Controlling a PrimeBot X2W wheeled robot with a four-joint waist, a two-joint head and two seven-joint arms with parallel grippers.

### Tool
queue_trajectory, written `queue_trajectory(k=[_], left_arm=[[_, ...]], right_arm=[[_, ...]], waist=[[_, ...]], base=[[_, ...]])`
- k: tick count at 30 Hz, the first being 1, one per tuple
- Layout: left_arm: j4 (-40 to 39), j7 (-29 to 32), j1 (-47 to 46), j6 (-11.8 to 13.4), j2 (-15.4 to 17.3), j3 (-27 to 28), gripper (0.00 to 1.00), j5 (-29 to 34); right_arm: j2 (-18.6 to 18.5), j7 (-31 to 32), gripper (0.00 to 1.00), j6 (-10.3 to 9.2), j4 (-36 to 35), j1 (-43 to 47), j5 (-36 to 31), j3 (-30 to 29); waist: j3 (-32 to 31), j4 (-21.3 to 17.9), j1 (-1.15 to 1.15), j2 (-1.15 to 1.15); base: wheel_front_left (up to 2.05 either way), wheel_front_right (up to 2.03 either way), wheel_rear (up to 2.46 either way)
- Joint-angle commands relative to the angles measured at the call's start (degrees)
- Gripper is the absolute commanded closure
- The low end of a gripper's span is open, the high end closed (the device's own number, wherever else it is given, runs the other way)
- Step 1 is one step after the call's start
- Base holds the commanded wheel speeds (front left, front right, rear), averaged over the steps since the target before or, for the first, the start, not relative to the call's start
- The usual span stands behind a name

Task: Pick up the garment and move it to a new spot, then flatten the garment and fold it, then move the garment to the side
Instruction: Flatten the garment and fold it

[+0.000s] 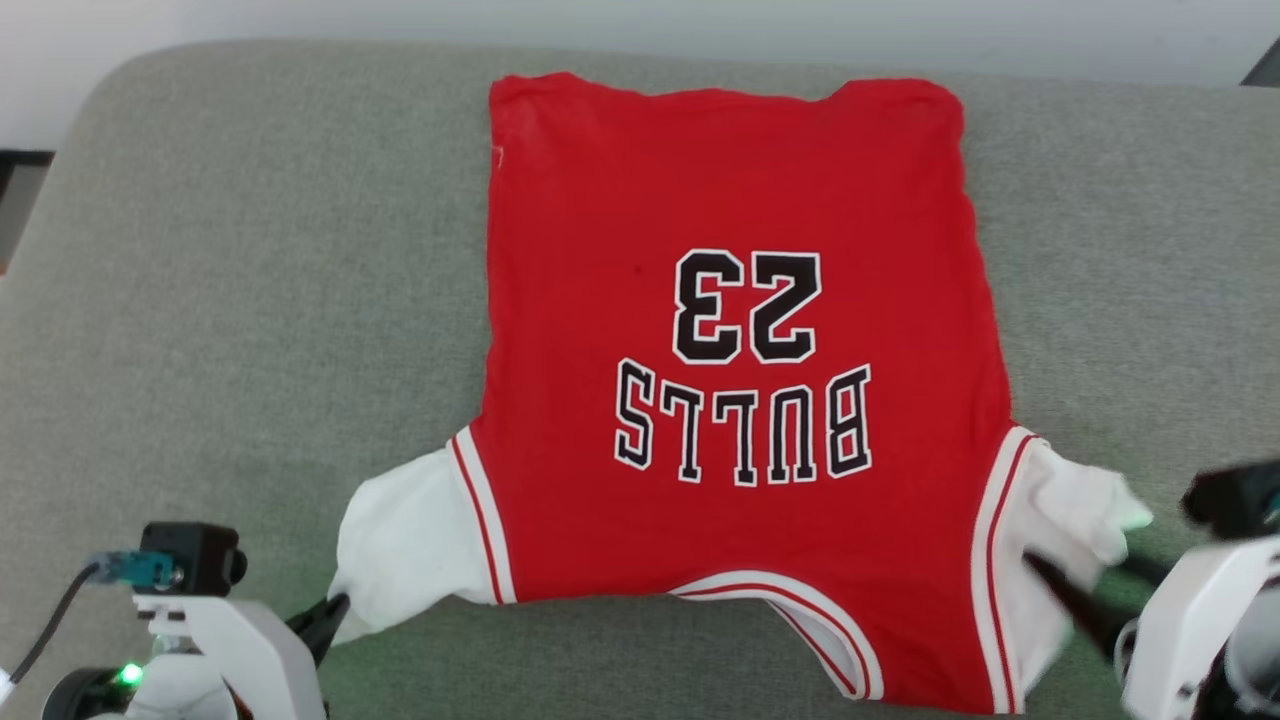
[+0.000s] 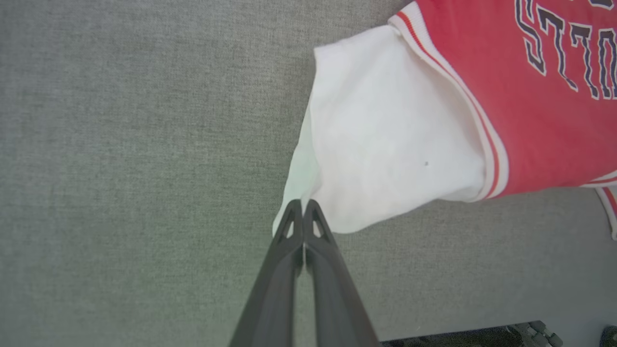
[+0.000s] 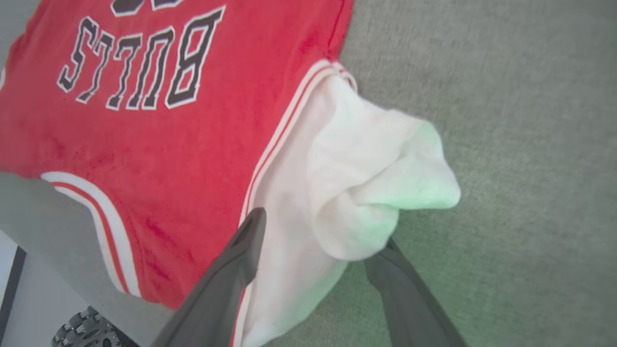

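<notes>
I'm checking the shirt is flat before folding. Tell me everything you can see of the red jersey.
The garment lies print side up and mostly flat on the grey fabric surface, collar toward the robot: soft red knit, black white-outlined "23" and "BULLS", red-white striped trim, white sleeves. The left sleeve lies fairly smooth, with the left end effector shut on its edge. The right sleeve is bunched, between the open right end effector's fingers.

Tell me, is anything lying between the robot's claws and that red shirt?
Nothing visible does. The left gripper is shut on a white sleeve corner of the garment; the right gripper stands open around the other sleeve.
</notes>
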Motion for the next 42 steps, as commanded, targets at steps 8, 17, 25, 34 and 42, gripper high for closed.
queue_trajectory(k=[8,17,25,34,42], left_arm=[[-1.0,-0.8,-4.4,-1.7,-2.2,-1.1,1.00,2.6],[0.0,-1.1,-10.2,-4.7,-5.9,-2.9,1.00,5.0],[2.9,-0.9,-14.9,-7.9,-10.0,-5.3,1.00,6.3],[7.2,-1.1,-19.0,-11.5,-14.4,-7.8,1.00,7.3],[11.1,-1.5,-20.4,-13.1,-16.4,-8.8,1.00,7.1]], right_arm=[[1.3,-1.7,0.00,-0.11,-6.3,-11.7,-4.9,-5.3],[-0.5,-12.9,0.00,-0.10,14.6,-36.9,-10.8,-2.1],[-1.2,-10.9,0.00,-0.10,38.5,-54.4,-14.2,-2.1],[-1.7,-3.6,0.00,-0.10,58.5,-68.0,-21.7,-9.0],[-0.4,0.9,1.00,-0.11,71.1,-69.7,-30.1,-15.8]], waist=[[4.4,3.6,0.00,0.00],[9.7,8.4,0.00,0.00],[13.5,13.7,0.00,0.00],[17.2,19.1,0.00,0.00],[18.1,20.6,0.00,0.00]], base=[[0.00,0.00,0.00],[0.00,0.00,0.00],[0.00,0.00,0.00],[0.00,0.00,0.00],[0.00,0.00,0.00]])
